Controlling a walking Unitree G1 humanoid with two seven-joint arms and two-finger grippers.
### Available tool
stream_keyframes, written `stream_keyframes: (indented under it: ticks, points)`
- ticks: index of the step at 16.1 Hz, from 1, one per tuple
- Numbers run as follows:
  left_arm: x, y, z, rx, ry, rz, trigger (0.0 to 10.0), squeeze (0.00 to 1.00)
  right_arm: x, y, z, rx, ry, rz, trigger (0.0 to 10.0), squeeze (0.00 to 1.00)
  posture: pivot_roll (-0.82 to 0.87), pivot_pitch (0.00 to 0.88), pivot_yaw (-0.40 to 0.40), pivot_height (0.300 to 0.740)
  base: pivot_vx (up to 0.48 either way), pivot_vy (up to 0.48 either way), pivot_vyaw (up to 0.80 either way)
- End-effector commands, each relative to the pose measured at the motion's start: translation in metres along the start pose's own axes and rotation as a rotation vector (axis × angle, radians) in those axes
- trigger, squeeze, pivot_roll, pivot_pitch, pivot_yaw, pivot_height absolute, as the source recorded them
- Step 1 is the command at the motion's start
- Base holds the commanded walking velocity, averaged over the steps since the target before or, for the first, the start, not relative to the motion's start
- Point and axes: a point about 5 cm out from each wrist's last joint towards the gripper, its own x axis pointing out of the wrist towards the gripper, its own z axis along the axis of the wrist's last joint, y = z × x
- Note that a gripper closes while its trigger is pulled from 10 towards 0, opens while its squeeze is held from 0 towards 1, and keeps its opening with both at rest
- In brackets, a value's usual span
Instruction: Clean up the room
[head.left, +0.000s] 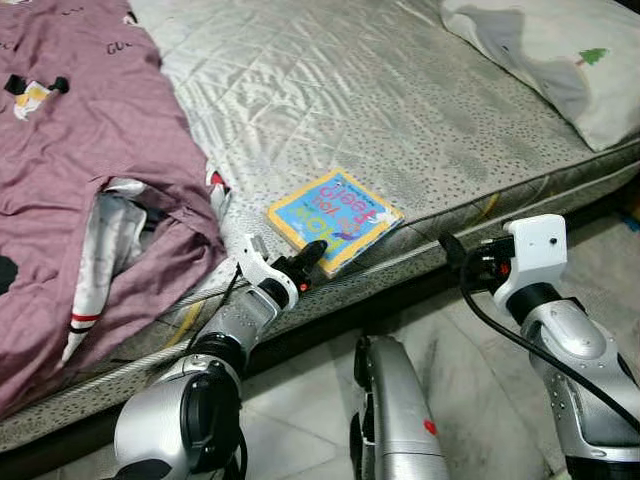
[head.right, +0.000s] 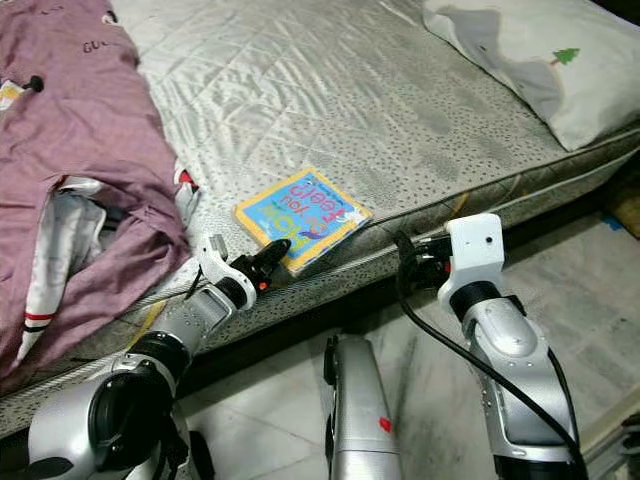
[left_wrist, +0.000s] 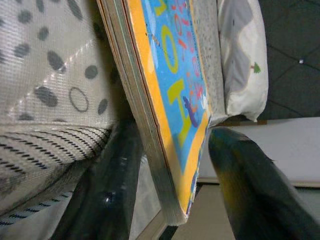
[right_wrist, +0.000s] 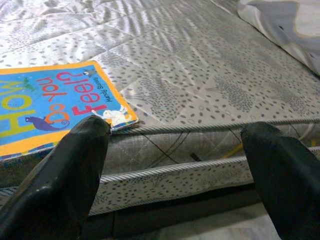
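A blue and yellow board book (head.left: 335, 218) lies flat on the grey mattress (head.left: 400, 110), one corner close to the front edge. My left gripper (head.left: 308, 260) reaches up from below that edge to the book's near corner. In the left wrist view its fingers (left_wrist: 107, 190) straddle the book's (left_wrist: 172, 95) edge, one under it and one over the cover with a gap, so it is open. My right gripper (right_wrist: 175, 165) hovers open in front of the mattress side, to the right of the book (right_wrist: 50, 107) and holding nothing.
A crumpled purple blanket (head.left: 90, 150) with white clothing (head.left: 105, 250) under it covers the bed's left part. A pillow (head.left: 560, 50) with a small tree print lies at the back right. Tiled floor (head.left: 470, 370) runs along the bed's front.
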Motion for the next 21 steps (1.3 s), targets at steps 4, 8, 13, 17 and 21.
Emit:
stream_keyframes:
  ticks: [4,8,13,17,21]
  points:
    - [-0.004,0.009,-0.002,0.016,0.016,0.057,0.0,0.0,0.0,0.002,-0.002,0.007,-0.003,0.0,10.0,0.0,-0.3,0.176,-0.068,0.501,0.0,0.0,0.0]
    - [-0.008,0.014,0.01,0.047,-0.031,0.093,0.0,0.0,0.004,0.007,-0.003,0.021,-0.008,0.006,10.0,0.0,-0.28,0.168,-0.066,0.501,0.0,0.0,0.0]
    - [-0.01,0.016,0.021,0.093,-0.08,0.114,0.0,0.0,0.007,0.011,-0.005,0.03,-0.014,0.005,10.0,0.0,-0.27,0.156,-0.056,0.501,0.0,0.0,0.0]
    - [-0.009,0.012,0.033,0.237,-0.13,0.137,0.0,0.0,0.011,0.015,-0.006,0.047,-0.024,0.005,10.0,0.0,-0.24,0.142,-0.046,0.501,0.0,0.0,0.0]
    - [-0.008,-0.026,0.081,0.583,-0.357,0.065,0.0,0.0,0.025,0.029,-0.006,0.094,-0.058,0.017,10.0,0.0,-0.15,0.102,-0.03,0.501,0.0,0.0,0.0]
